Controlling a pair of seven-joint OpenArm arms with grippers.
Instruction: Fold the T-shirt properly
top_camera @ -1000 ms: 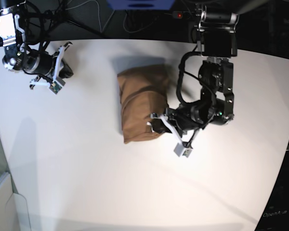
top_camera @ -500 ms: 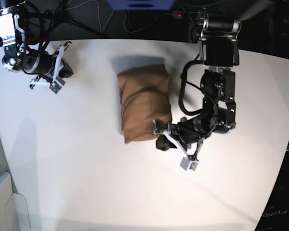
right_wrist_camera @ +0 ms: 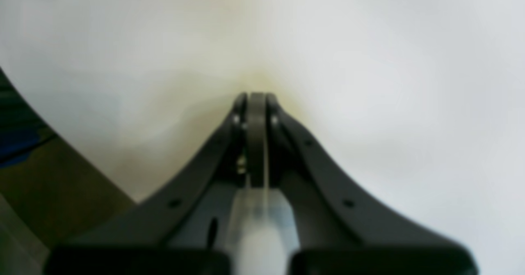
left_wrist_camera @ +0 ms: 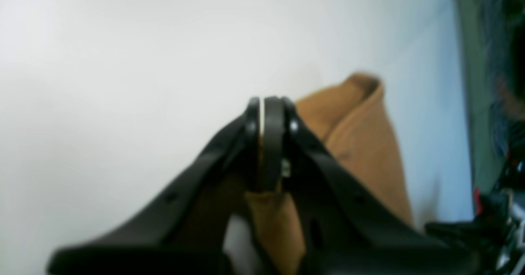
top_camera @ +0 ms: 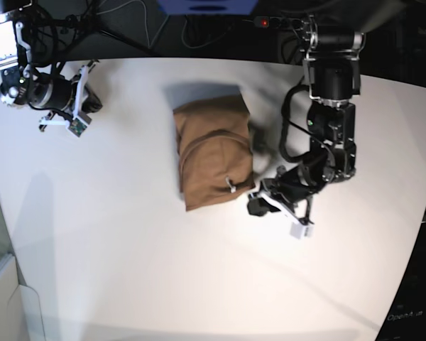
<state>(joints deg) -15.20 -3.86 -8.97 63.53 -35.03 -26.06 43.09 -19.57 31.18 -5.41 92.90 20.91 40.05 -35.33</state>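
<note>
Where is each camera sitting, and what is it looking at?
Base: sits high above, looking down on the white table, the folded T-shirt and both arms.
Left wrist: rides the left arm, looking along the shut left gripper at the T-shirt.
Right wrist: rides the right arm, looking along the shut right gripper at bare table.
Shared: base and left wrist both show the T-shirt.

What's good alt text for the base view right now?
A tan T-shirt, folded into a compact rectangle, lies mid-way across a white table. The left claw sits shut at the shirt's near right corner, while the right claw rests shut near the table's far edge, well clear of the shirt.
</note>
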